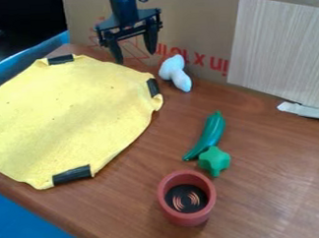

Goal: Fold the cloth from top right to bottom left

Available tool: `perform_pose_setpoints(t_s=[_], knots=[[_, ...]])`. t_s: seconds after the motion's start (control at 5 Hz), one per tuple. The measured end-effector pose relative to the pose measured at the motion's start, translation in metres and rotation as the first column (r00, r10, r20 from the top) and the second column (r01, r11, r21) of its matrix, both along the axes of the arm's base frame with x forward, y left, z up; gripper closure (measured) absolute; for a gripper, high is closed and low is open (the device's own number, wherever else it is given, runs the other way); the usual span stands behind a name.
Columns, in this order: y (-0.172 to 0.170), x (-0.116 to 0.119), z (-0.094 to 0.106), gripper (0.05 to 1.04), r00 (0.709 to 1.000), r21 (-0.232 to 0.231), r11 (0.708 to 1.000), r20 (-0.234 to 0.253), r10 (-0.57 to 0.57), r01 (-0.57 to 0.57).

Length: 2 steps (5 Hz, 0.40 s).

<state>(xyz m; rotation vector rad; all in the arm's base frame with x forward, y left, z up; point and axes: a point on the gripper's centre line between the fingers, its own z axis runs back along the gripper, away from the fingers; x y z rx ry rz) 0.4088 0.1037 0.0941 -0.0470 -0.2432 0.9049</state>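
1. Camera view: the yellow cloth point(63, 114) lies spread on the left of the wooden table point(269, 186), its left part cut off by the view's edge. Black patches sit along its rim: a far patch point(61, 59), a right patch point(153, 87) and a near patch point(71, 175).

2. Handling: it looks light, soft and limp, with some grip to its weave, so it should bend readily and come to no harm from a pinch. The patches may be a little stiffer (tape, by the look of them). The right rim curls slightly, which should give the fingers something to catch.

3. Where to take hold: the corner at the right patch seems the one to pinch, low and close to the rim, then carry over toward the bottom left. Where exactly that opposite corner ends is hard to say, as the view cuts it away.

4. The black gripper point(135, 57) hangs beyond the cloth's far rim, fingers spread apart, nothing between them. The fold is not begun.

5. Near the right patch lies a pale lumpy toy point(175, 72); a sideways sweep could knock it. Farther right, a long green toy point(207, 135) touches a knobbly green piece point(215, 161), and a red cup point(185, 218) stands nearer the camera.

6. Behind stands a cardboard sheet point(205, 21).
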Motion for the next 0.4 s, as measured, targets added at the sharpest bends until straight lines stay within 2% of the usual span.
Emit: perform_pose_setpoints(t_s=[0.2,0.4], knots=[[-0.0012,-0.0037,-0.0169,0.084,0.999,-0.012,1.000,-0.044,-0.004,0.004],[-0.0026,-0.0086,-0.0255,0.084,0.997,-0.009,0.999,-0.064,-0.053,0.053]])
